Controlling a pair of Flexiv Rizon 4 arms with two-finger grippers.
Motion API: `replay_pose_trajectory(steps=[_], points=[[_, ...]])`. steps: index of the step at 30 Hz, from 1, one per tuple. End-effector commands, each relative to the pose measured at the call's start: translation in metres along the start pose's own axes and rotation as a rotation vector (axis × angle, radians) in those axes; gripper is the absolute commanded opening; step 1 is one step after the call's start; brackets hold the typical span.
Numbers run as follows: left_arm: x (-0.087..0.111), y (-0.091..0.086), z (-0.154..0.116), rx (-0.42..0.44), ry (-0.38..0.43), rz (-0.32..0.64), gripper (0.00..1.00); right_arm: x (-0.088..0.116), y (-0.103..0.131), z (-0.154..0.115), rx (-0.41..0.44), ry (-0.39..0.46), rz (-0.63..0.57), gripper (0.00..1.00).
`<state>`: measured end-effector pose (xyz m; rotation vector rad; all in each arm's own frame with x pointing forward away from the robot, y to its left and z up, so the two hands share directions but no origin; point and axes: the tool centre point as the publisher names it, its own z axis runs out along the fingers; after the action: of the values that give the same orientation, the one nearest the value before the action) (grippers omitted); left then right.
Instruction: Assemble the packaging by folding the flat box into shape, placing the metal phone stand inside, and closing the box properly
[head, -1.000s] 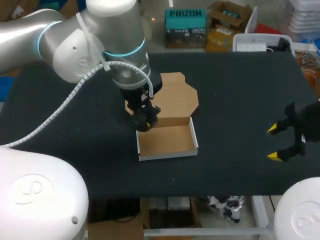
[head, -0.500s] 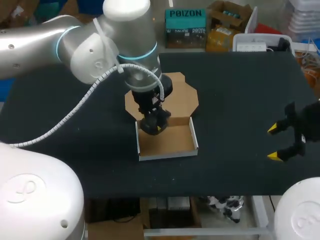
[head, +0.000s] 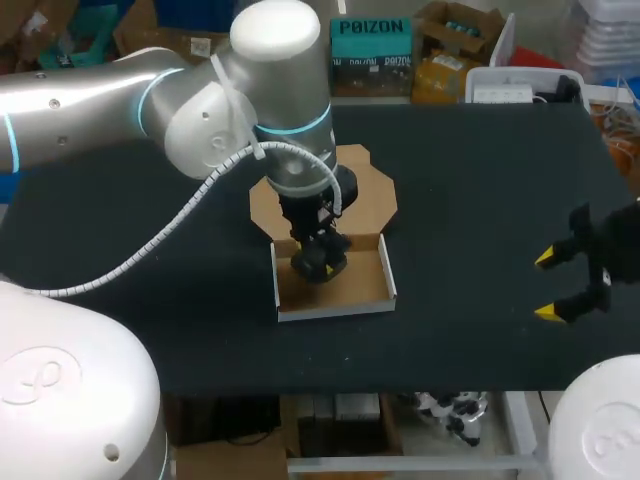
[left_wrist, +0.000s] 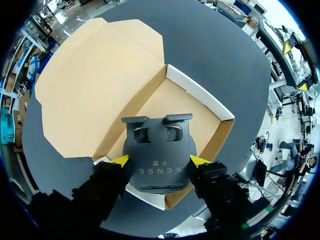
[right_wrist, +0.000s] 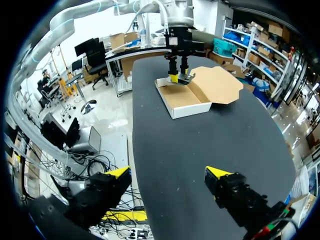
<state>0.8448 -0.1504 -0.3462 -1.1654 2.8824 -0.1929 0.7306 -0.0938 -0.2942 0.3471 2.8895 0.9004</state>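
An open cardboard box (head: 382, 285) with white outer walls lies mid-table, its brown lid (head: 365, 195) flat behind it. My left gripper (head: 320, 262) hangs over the rear part of the tray, shut on the dark grey metal phone stand (left_wrist: 159, 155). In the left wrist view its yellow fingertips (left_wrist: 120, 160) press the stand's two sides above the tray floor (left_wrist: 190, 112), with the lid (left_wrist: 95, 85) beyond. My right gripper (head: 555, 285) is open with nothing in it near the table's right edge. The right wrist view shows that gripper (right_wrist: 167, 175) far from the box (right_wrist: 187, 97).
Bare black tabletop (head: 480, 200) stretches between the box and my right gripper. The left arm's large elbow and cable (head: 200, 200) stand over the table's left half. The table's front edge runs just below the box.
My left arm has carried the stand to the right and forward, from the tray's rear left corner to over the tray's inside. The right arm has not moved.
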Motion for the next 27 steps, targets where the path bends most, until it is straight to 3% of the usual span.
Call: replay_pose_trajectory(steps=[1, 27], points=[[0.005, -0.007, 0.010, -0.011, -0.009, 0.003, 0.00, 0.000, 0.000, -0.001, -0.003, 0.002, -0.001, 1.00], [0.000, -0.015, 0.055, 0.013, -0.067, -0.023, 0.00, 0.000, 0.000, -0.001, -0.003, 0.002, -0.001, 1.00]])
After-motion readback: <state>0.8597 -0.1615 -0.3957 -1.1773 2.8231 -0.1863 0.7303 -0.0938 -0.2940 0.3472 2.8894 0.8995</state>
